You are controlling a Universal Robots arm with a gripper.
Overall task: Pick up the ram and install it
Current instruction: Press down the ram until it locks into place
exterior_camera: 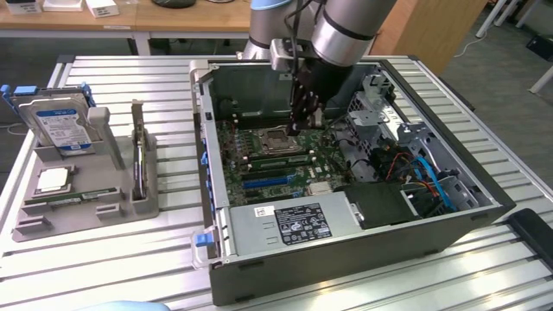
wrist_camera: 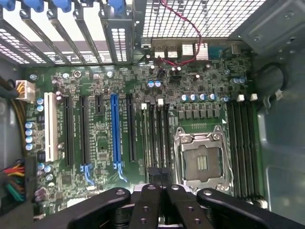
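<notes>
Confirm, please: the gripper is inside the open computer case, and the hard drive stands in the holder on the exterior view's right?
Not quite. The exterior view shows the hard drive standing in the holder on its left, not its right. The gripper is indeed inside the open computer case.

An open computer case (exterior_camera: 346, 259) sits on the slatted tabletop (exterior_camera: 129, 259), its motherboard (wrist_camera: 100, 138) bare, with an empty processor socket (wrist_camera: 202, 162) and a blue slot (wrist_camera: 114, 129). Toward the exterior view's left, a grey holder (exterior_camera: 103, 194) carries a hard drive (exterior_camera: 62, 126) upright and a processor chip (exterior_camera: 54, 180).
</notes>
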